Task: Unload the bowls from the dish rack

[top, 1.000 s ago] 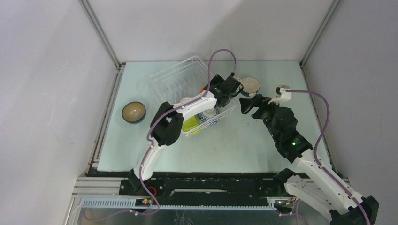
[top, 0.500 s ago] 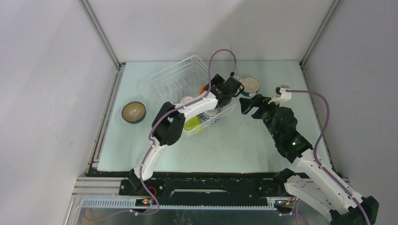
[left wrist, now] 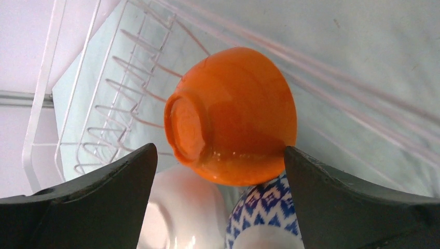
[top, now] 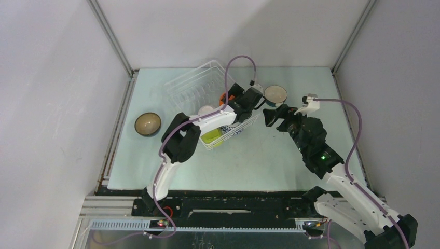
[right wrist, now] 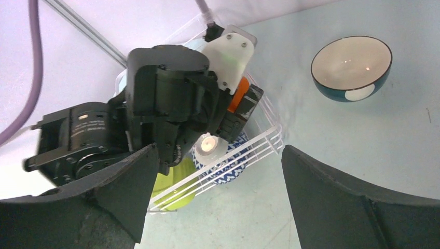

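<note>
Left gripper [left wrist: 219,154], jaws spread wide, frames the orange bowl [left wrist: 233,114] at frame centre, tipped in the dish rack [left wrist: 114,98]; better to straddle its rim squarely before closing (right gripper [right wrist: 219,150] gapes empty).

From above, the left arm [top: 212,118] lay across the dish rack [top: 192,85] and covered most of what stood in its near-right corner. Only a sliver of the orange bowl [top: 223,97] showed. In the left wrist view, the white bowl [left wrist: 181,212] and patterned bowl [left wrist: 267,205] inside the rack ran off the bottom edge.
</note>
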`<state>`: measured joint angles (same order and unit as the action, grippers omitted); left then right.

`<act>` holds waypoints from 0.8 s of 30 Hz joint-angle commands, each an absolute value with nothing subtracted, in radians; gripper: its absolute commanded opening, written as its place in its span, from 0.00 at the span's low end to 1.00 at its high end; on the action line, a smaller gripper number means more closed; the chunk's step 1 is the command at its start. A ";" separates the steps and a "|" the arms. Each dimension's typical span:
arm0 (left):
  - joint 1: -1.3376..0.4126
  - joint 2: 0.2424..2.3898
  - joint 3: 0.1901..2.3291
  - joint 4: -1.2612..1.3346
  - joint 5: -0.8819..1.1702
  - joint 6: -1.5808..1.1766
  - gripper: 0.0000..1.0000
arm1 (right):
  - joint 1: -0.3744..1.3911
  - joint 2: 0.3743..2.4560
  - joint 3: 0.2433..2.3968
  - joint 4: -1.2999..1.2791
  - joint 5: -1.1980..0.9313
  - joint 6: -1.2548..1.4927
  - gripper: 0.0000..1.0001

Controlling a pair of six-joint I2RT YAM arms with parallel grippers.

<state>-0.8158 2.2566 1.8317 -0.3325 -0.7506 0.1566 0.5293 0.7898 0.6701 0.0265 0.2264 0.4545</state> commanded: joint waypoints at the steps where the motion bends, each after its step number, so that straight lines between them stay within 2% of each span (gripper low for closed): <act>1: -0.778 2.107 1.750 -0.248 -0.818 0.154 1.00 | 0.522 0.787 0.669 0.072 0.216 0.451 0.95; 11: -0.760 2.091 1.732 -0.239 -0.847 0.176 1.00 | 0.522 0.788 0.669 0.075 0.202 0.455 0.94; 19: -0.769 2.036 1.678 -0.273 -0.638 0.260 1.00 | 0.522 0.785 0.669 0.082 0.199 0.454 0.94; 24: -0.769 2.073 1.743 -0.376 -0.511 0.292 1.00 | 0.522 0.786 0.670 0.087 0.193 0.458 0.94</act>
<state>-0.7639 2.1128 1.6905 -0.3050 -0.6319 0.2440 0.5259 0.7921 0.6701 0.0437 0.2001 0.4549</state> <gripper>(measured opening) 0.996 0.945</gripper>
